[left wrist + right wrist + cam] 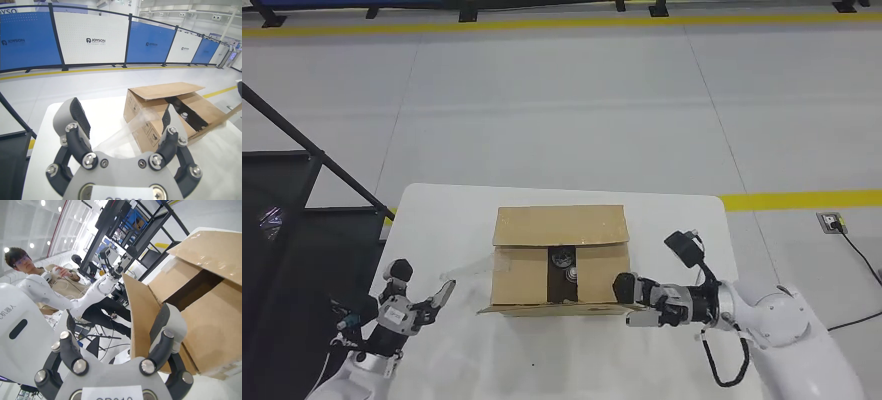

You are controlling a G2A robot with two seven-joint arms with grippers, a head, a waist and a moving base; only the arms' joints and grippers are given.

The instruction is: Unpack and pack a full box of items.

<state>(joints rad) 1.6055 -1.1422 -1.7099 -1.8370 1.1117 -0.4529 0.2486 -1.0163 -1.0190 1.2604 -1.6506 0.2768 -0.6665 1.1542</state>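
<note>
The white tabletop (442,220) carries one cardboard box (522,275) near its middle (top flaps partly open, dark inside). A strip of clear tape (121,136) trails from the box's side onto the surface.

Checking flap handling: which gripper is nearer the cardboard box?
Right. The right gripper is at the near flap of the cardboard box; the left gripper is over the table, apart from it.

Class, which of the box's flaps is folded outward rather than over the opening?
The near flap, on the robot's side by the right gripper; the far flap and both side flaps lie folded inward.
</note>
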